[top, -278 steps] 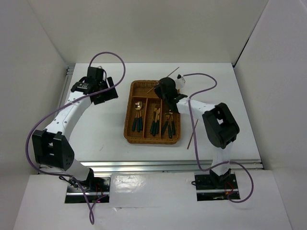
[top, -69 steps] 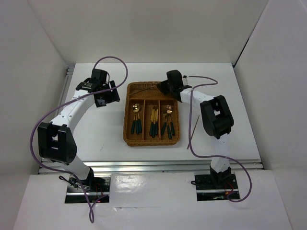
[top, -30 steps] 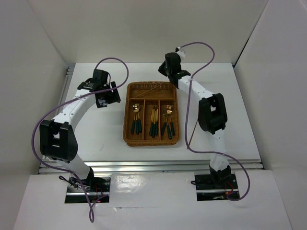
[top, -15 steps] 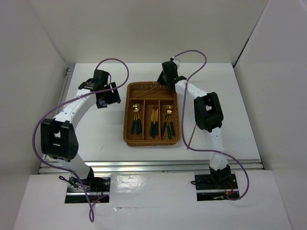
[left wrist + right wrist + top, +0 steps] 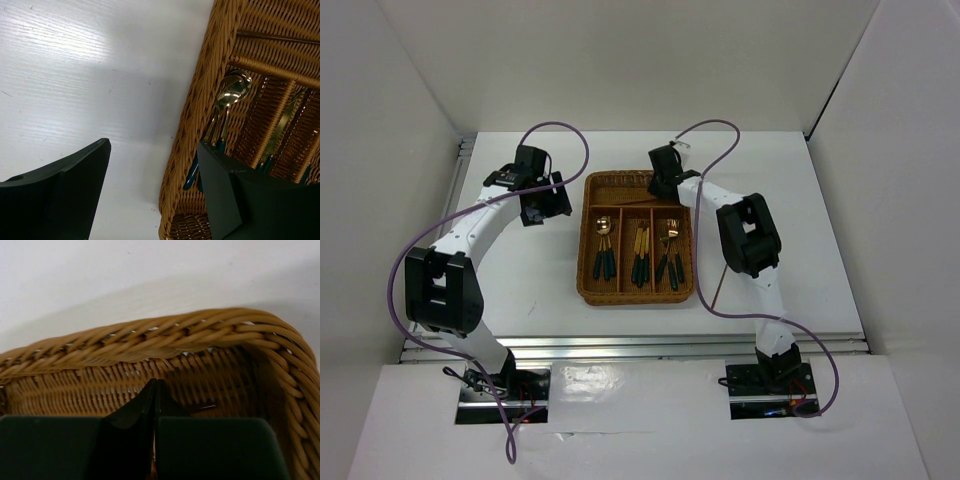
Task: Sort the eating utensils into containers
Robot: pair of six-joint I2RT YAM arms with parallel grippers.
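Right wrist view shows the right gripper [image 5: 155, 395] pinched together, nothing visibly held, low in the crosswise slot [image 5: 60, 385] of the brown woven wicker tray [image 5: 150, 335], where the thin reddish-brown chopstick [image 5: 630, 201] lies, probably to press it flat.

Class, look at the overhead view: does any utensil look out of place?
Yes. One reddish-brown chopstick lies on the table just right of the wicker tray, outside every compartment, so it looks unsorted.
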